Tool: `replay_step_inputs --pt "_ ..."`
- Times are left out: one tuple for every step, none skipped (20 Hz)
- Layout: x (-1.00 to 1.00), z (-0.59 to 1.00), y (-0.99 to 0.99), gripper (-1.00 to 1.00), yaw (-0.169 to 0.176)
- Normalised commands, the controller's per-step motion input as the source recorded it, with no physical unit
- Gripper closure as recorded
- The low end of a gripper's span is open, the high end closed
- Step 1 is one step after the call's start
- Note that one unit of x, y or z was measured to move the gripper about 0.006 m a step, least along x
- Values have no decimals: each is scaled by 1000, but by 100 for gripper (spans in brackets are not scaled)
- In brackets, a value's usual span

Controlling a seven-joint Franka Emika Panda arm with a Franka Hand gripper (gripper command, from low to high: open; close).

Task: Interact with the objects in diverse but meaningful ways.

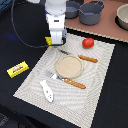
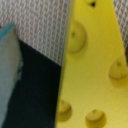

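Note:
The yellow holed cheese wedge [image 2: 95, 65] fills much of the wrist view, very close to the camera. In the exterior view only a bit of the cheese wedge [image 1: 48, 40] shows, at the far corner of the woven placemat [image 1: 100, 85]. My gripper [image 1: 57, 41] is lowered right at it. One blurred teal-grey finger [image 2: 7, 65] stands apart from the cheese, with dark table between them; the other finger is hidden. A red tomato [image 1: 88, 43] and a white fish-shaped piece [image 1: 47, 91] lie on the mat. The flat yellow box [image 1: 18, 69] lies off it.
A tan round plate [image 1: 69, 65] sits mid-mat, flanked by a wooden-handled knife [image 1: 88, 58] and fork [image 1: 70, 81]. Grey pots [image 1: 91, 12] and a bowl [image 1: 122, 17] stand on the brown surface at the back. A black cable [image 1: 20, 35] hangs at the exterior view's left.

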Motion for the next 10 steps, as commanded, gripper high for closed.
replay_step_inputs --pt "0 -240 -11 100 76" --pt "0 -234 -17 100 76" --pt "0 -237 -43 100 75" --pt "0 -211 -40 100 76" --pt "0 -120 -37 100 71" --pt "40 0 0 100 55" --pt "0 171 -34 100 63" --pt "74 437 31 100 44" --pt "77 563 40 100 40" --pt "0 557 0 100 43"
